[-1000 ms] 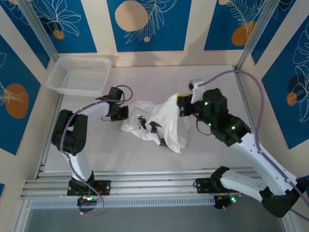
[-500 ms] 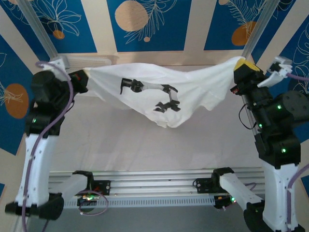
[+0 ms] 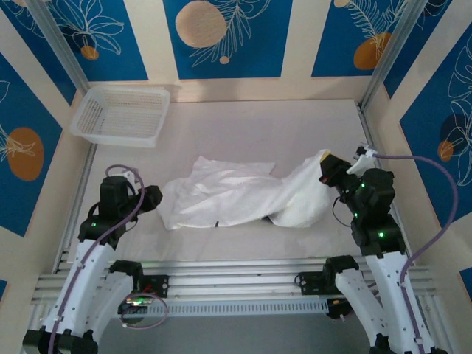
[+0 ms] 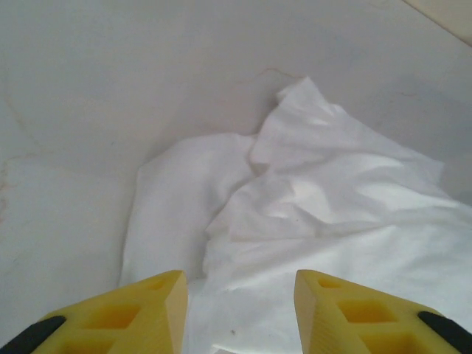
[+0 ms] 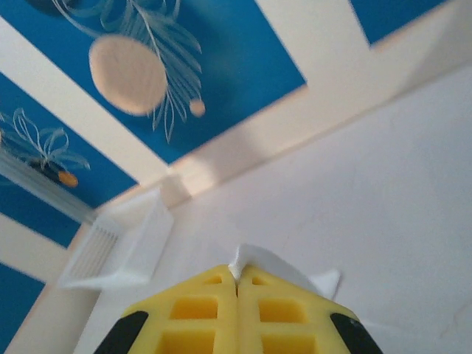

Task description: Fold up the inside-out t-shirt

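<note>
1. Left tool (image 3: 145, 199): at 9 o'clock of the table (image 3: 258, 125), w/ fingers spread and nothing between them. It sits just off the t-shirt's left edge, and the wrist view shows cloth lying loose ahead of it.
2. T-shirt (image 3: 236, 195): lies on the table mid-way, running from 9 to 3 o'clock as a rumpled strip. It's wrinkled w/ layers overlapping, so it isn't flat. Can't tell sleeves or collar apart.
3. Right tool (image 3: 328, 168): at 3 o'clock, fingers pressed together on the shirt's right end. The wrist view shows a white edge poking out between them, and that end is bunched and lifted high.
4. Basket (image 3: 118, 139): at 10-11 o'clock, well apart from the shirt.
5. Progress: looks early. The shirt is mostly down on the table but not smoothed, and no clean fold is seen yet. Left to do: spread it flat, sort the sleeves, then do the folds.
</note>
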